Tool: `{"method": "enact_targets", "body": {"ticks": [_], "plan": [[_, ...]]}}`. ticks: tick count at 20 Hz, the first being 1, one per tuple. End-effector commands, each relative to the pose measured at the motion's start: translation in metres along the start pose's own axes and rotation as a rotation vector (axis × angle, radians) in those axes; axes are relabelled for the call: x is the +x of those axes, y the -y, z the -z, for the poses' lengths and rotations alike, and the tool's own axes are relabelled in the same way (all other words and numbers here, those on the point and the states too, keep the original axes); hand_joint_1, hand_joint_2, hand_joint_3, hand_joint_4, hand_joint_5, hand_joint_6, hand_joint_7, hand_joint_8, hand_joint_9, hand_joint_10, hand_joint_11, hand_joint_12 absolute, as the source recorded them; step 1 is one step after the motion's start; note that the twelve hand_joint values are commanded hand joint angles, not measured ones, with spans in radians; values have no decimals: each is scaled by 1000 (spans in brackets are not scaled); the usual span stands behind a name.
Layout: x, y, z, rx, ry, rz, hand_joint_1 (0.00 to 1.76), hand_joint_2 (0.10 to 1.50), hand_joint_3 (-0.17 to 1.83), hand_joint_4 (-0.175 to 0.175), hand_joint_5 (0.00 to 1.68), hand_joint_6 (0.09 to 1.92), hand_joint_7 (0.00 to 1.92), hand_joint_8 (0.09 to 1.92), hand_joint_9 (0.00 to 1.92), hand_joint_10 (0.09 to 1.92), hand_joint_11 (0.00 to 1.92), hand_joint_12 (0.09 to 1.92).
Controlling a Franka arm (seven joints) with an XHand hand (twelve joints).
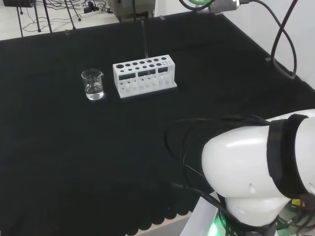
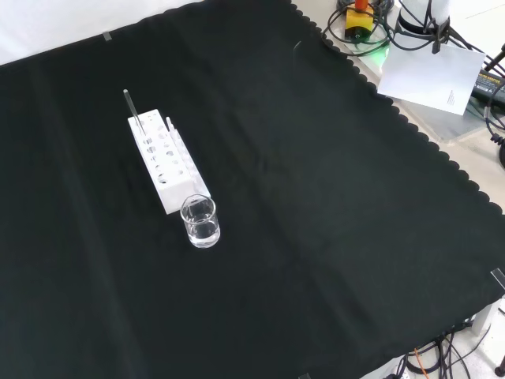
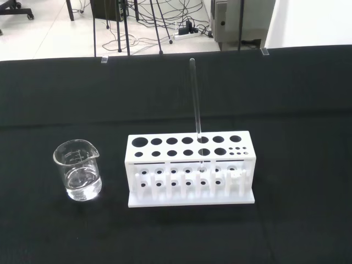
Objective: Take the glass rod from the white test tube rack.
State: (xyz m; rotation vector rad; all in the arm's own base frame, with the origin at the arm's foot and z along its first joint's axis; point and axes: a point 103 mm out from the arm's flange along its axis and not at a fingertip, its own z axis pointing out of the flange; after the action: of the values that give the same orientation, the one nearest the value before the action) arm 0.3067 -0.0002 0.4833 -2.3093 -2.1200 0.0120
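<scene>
A white test tube rack (image 1: 144,76) (image 2: 167,162) (image 3: 190,168) stands on the black cloth, toward the far side in the head view. A clear glass rod (image 1: 144,42) (image 2: 131,107) (image 3: 195,102) stands nearly upright in one of its holes, near the rack's middle in the head view, and rises well above the rack. Nothing touches the rod or the rack. In the wrist view rack and rod lie some way ahead.
A small glass beaker (image 1: 93,84) (image 2: 200,221) (image 3: 78,170) with a little clear liquid stands beside the rack's left end in the head view. The arm's white link (image 1: 256,172) fills the head view's lower right. Cables and a white sheet (image 2: 430,75) lie past the cloth's edge.
</scene>
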Motion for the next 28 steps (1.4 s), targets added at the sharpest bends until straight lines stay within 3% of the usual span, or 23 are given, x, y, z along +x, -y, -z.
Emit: {"method": "enact_targets", "body": {"ticks": [1,5,8,11,14,18,20,23,28], "plan": [[0,0,0,-11,4,-3,671,798,655,-128,0,87,0,103,0,212,0,128],[13,-3,6,-17,17,5,643,855,570,-128,0,87,0,87,0,152,0,87],[15,-4,9,-11,34,-22,639,862,560,-128,0,87,0,87,0,148,0,87],[-12,-7,-1,-24,17,-8,637,864,557,-128,0,87,1,87,0,148,0,87],[-2,-14,4,-25,44,1,635,875,536,-127,0,87,4,87,0,157,12,87],[8,-37,4,-15,42,17,627,887,508,-126,0,87,0,128,0,207,0,320],[-15,-42,2,-7,34,-4,623,887,507,-126,0,87,0,157,0,234,0,376],[-11,-73,-5,27,63,-2,620,888,508,-125,1,87,0,193,0,270,0,420],[-17,-129,-18,36,29,3,613,889,507,-124,5,87,0,225,0,303,0,469]]}}
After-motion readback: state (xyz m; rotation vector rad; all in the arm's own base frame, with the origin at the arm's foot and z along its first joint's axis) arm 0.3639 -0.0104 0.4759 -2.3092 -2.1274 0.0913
